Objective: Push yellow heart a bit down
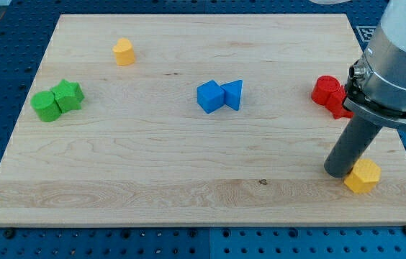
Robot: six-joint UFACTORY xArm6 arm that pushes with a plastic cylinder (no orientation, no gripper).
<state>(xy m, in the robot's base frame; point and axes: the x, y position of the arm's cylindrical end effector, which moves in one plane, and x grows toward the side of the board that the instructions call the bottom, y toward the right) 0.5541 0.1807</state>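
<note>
The yellow heart (pixel 123 52) sits near the board's top left. My tip (pixel 342 174) is far from it, at the view's lower right, resting on the board right against the left side of a yellow hexagon (pixel 362 176). The dark rod rises from there to the grey arm body at the view's upper right.
A blue cube (pixel 209 96) and a blue triangle (pixel 233 94) touch near the board's middle. A green round block (pixel 44 106) and a green star (pixel 68 95) sit together at the left edge. Two red blocks (pixel 327 91) lie at the right, partly hidden by the arm. The wooden board (pixel 152 165) lies on a blue perforated table.
</note>
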